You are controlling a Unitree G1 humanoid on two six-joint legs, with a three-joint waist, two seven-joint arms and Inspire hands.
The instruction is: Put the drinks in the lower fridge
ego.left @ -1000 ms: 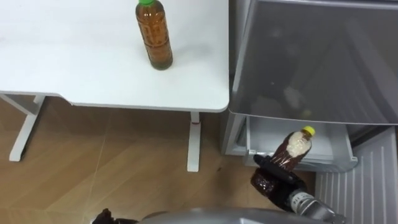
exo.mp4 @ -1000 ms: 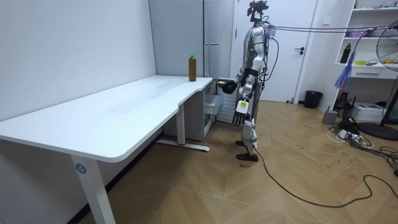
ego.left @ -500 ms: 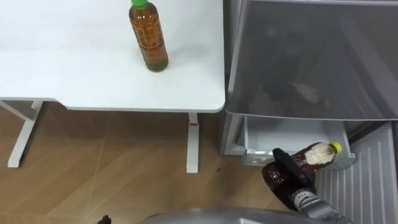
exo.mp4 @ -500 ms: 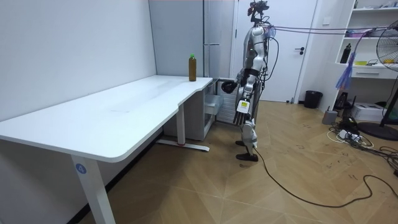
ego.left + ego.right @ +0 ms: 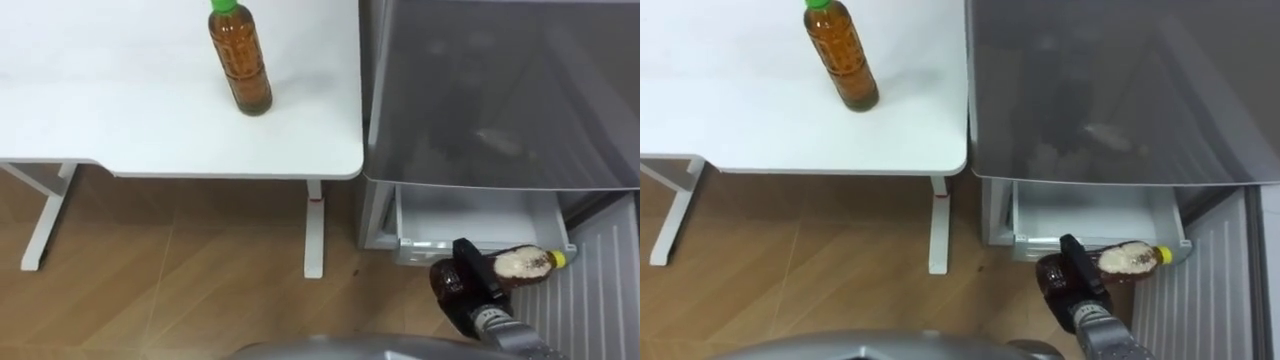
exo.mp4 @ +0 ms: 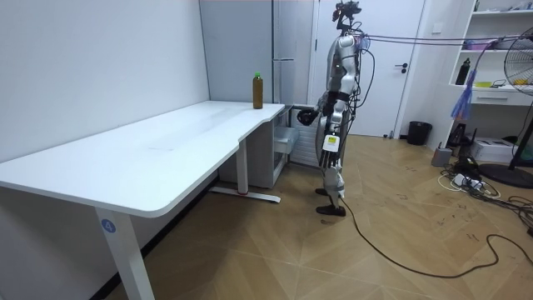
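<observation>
- The brown drink bottle with a yellow cap [image 5: 522, 263] lies on its side in the air. It is just over the front edge of the open white drawer [image 5: 470, 215], low down in the fridge. Its cap points to the right.
- The right robot hand [image 5: 463, 284] is black. Its fingers are curled round the bottom end of this bottle and hold it tight.
- The drawer sticks out from the bottom of the big grey fridge [image 5: 500, 90].
- A second brown drink bottle with a green cap [image 5: 240, 58] stands up straight on the white worktop [image 5: 120, 110], well away from the robot hand. It is near the worktop's edge, next to the fridge.
- Under the worktop is a brown wooden floor [image 5: 180, 285].
- In the room view the robot stands in front of the fridge, at the far end of the worktop. The left robot hand [image 6: 331, 142] hangs down by its side. It is open.
</observation>
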